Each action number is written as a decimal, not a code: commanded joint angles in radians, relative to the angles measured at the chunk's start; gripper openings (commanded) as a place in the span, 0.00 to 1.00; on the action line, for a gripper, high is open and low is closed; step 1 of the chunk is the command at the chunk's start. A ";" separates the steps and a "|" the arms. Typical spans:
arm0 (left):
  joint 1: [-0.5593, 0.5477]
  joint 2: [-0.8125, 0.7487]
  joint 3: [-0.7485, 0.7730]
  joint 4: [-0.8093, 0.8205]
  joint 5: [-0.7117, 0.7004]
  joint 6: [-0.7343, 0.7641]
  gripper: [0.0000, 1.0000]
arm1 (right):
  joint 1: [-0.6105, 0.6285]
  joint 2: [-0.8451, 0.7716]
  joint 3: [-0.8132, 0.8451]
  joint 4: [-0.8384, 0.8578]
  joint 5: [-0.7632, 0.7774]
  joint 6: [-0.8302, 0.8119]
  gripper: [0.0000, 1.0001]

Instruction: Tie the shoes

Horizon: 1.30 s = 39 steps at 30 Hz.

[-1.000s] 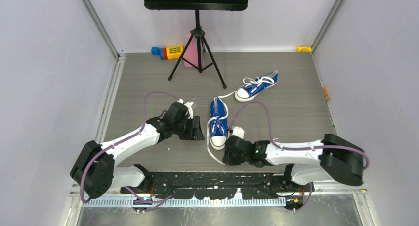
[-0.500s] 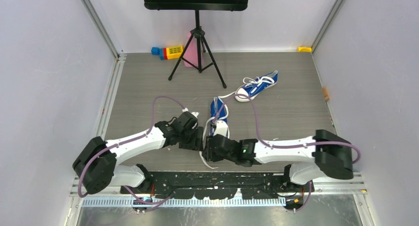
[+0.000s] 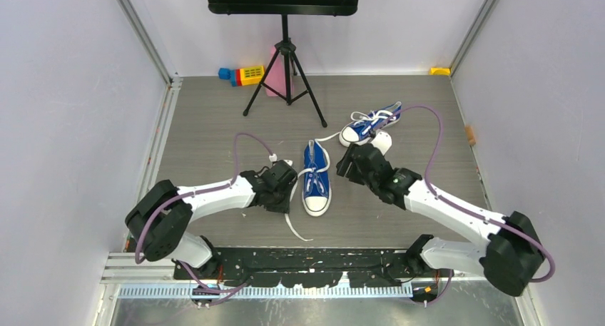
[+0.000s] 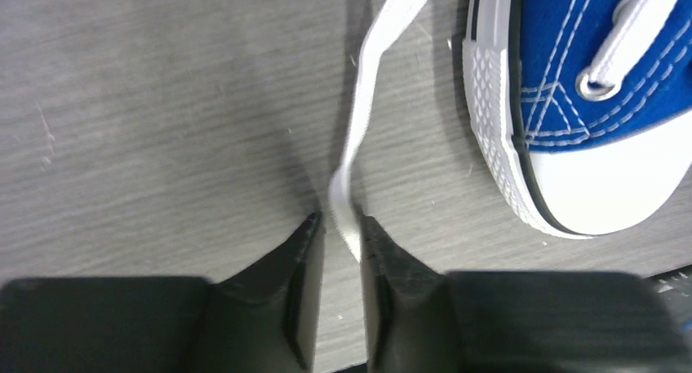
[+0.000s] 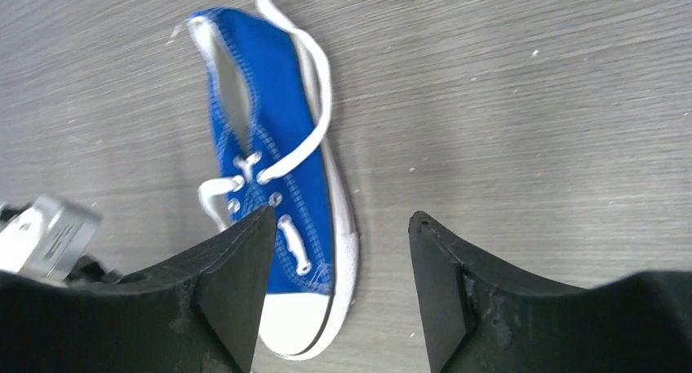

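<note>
Bright even light, soft shadows, wrist views blurred up close

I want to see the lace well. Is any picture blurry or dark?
Left wrist view: the lace goes blurry near the left gripper, with a dark shadow beside it. Right wrist view: the blue sneaker is sharp. Top external view: even light, no glare.

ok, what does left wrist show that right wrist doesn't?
Left wrist only: the left gripper pinching a loose white lace just off the shoe's toe. Right wrist only: the right gripper open, with the near shoe seen heel to toe, heel opening included. Both: that blue shoe and the grey table.
</note>
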State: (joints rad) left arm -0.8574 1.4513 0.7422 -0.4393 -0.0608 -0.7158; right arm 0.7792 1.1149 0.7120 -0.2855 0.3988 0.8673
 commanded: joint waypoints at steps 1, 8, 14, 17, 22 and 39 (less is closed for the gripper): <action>-0.002 0.067 0.023 -0.027 -0.105 0.020 0.15 | -0.129 0.131 0.093 0.030 -0.108 -0.072 0.67; 0.016 0.041 0.091 -0.157 -0.219 0.058 0.00 | -0.212 0.429 0.284 0.071 -0.185 -0.108 0.69; 0.110 -0.073 0.080 -0.138 -0.103 0.099 0.00 | -0.248 0.595 0.401 0.075 -0.246 -0.124 0.60; 0.127 -0.120 0.085 -0.133 -0.068 0.111 0.00 | -0.256 0.643 0.427 0.075 -0.283 -0.133 0.55; 0.143 -0.155 0.108 -0.140 -0.037 0.134 0.00 | -0.258 0.697 0.447 0.076 -0.309 -0.137 0.52; 0.231 -0.221 0.142 -0.167 0.046 0.173 0.00 | -0.256 0.851 0.590 -0.019 -0.280 -0.234 0.28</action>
State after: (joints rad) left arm -0.6399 1.2594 0.8368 -0.5884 -0.0364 -0.5667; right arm 0.5198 1.9404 1.2369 -0.2329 0.0547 0.6933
